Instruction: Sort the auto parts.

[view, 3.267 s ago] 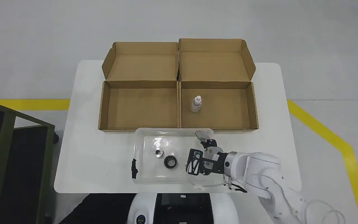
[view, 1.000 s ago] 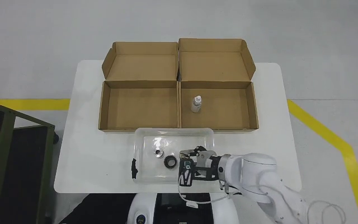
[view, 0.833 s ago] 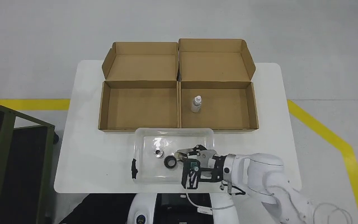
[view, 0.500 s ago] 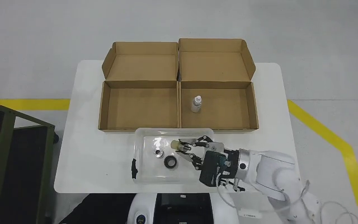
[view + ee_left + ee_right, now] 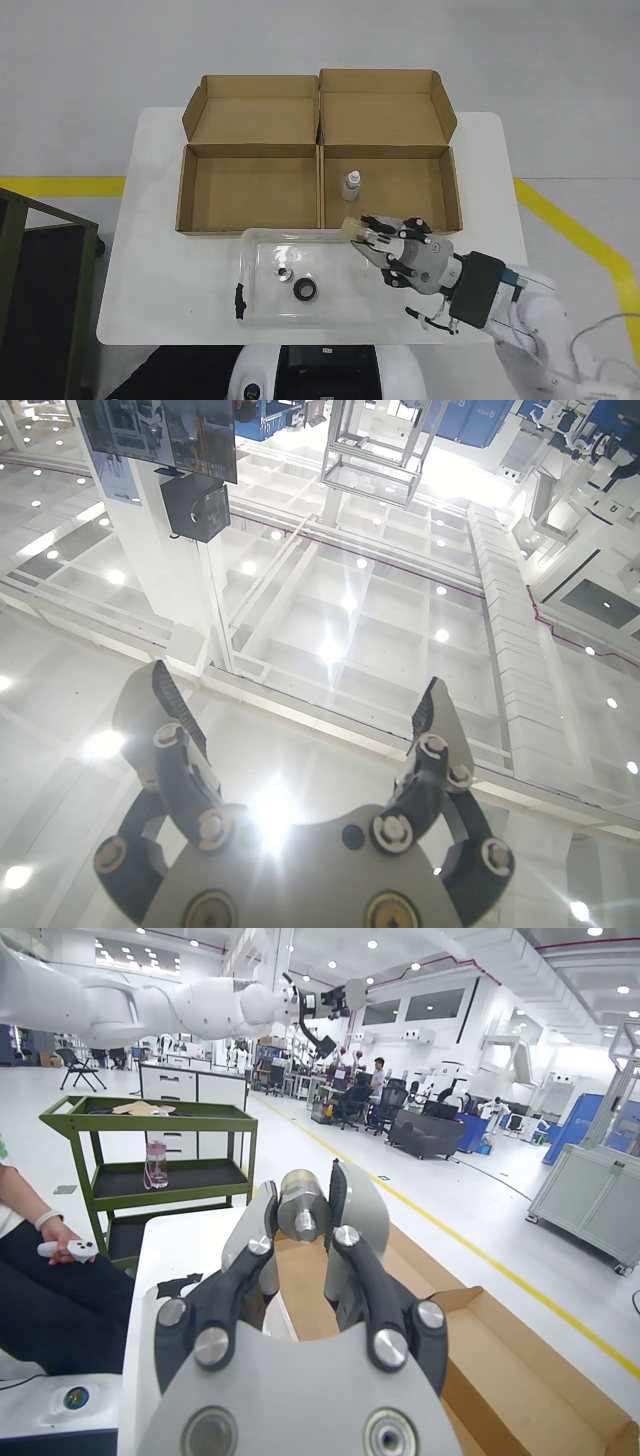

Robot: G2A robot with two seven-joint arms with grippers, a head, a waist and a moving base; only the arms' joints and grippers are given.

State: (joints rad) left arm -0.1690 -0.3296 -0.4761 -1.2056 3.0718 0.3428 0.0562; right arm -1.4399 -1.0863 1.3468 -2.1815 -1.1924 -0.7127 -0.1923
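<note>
White table: rounded corners, standing on a grey floor. Yellow floor line: runs left of the table, and a second stretch angles away at the right. Green cart: stands left of the table, on the near side. Pink bottle: upright on the cart's middle shelf.

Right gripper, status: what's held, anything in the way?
Right gripper shut on metal cylinder, over far rim of clear tray. Left gripper open, empty. Nothing blocking right box.
</note>
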